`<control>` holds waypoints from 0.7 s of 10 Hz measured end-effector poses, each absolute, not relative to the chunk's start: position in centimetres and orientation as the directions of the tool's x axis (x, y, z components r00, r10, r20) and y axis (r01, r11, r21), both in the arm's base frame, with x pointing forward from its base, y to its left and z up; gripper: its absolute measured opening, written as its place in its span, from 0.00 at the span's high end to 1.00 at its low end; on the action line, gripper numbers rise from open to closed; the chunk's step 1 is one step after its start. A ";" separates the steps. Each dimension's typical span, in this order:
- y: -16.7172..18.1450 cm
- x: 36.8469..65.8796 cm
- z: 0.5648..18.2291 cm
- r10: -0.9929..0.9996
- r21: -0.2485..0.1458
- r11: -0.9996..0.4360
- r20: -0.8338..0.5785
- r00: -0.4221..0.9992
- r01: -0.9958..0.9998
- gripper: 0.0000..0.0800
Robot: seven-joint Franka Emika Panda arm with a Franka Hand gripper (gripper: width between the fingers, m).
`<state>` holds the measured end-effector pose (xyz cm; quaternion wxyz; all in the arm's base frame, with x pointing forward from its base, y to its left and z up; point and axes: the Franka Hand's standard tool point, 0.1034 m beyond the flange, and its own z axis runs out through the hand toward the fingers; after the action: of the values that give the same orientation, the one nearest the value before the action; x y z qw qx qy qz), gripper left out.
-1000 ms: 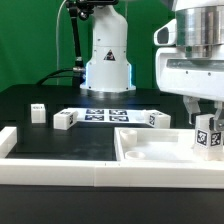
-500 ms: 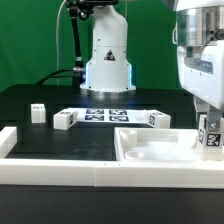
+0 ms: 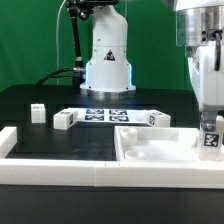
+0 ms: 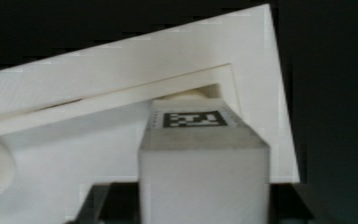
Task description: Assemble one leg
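My gripper (image 3: 209, 120) is shut on a leg (image 3: 211, 140), a small white post whose tag faces the camera. It holds the leg upright over the right corner of the large white panel (image 3: 150, 148). I cannot tell whether the leg's lower end touches the panel. In the wrist view the leg (image 4: 202, 160) fills the middle between my dark fingers (image 4: 115, 206). Its tag end points at the inner corner of the panel (image 4: 140, 70).
The marker board (image 3: 100, 115) lies in front of the robot base. Three more white legs rest near it (image 3: 38, 113), (image 3: 65, 120), (image 3: 157, 119). A white raised border (image 3: 60, 172) runs along the front and the exterior view's left.
My gripper has turned with the leg, and the leg stays at the same height at the panel's right corner.
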<state>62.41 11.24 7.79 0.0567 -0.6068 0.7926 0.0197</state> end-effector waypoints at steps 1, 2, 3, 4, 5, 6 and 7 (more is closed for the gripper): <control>11.2 62.4 7.8 -0.958 -0.037 0.268 -0.114 -0.262 -0.963 0.63; 11.4 62.4 7.7 -0.947 -0.031 0.303 -0.120 -0.298 -0.952 0.50; 11.5 62.4 7.7 -0.950 -0.032 0.293 -0.120 -0.287 -0.956 0.50; 11.5 62.4 7.7 -0.951 -0.032 0.292 -0.120 -0.286 -0.956 0.33; 11.5 62.4 7.7 -0.951 -0.032 0.291 -0.120 -0.285 -0.956 0.22; 11.5 62.4 7.7 -0.958 -0.035 0.267 -0.119 -0.262 -0.963 0.20; 11.5 62.4 7.7 -0.967 -0.040 0.231 -0.118 -0.225 -0.972 0.20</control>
<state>62.37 11.50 7.72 0.0586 -0.6196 0.7825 0.0211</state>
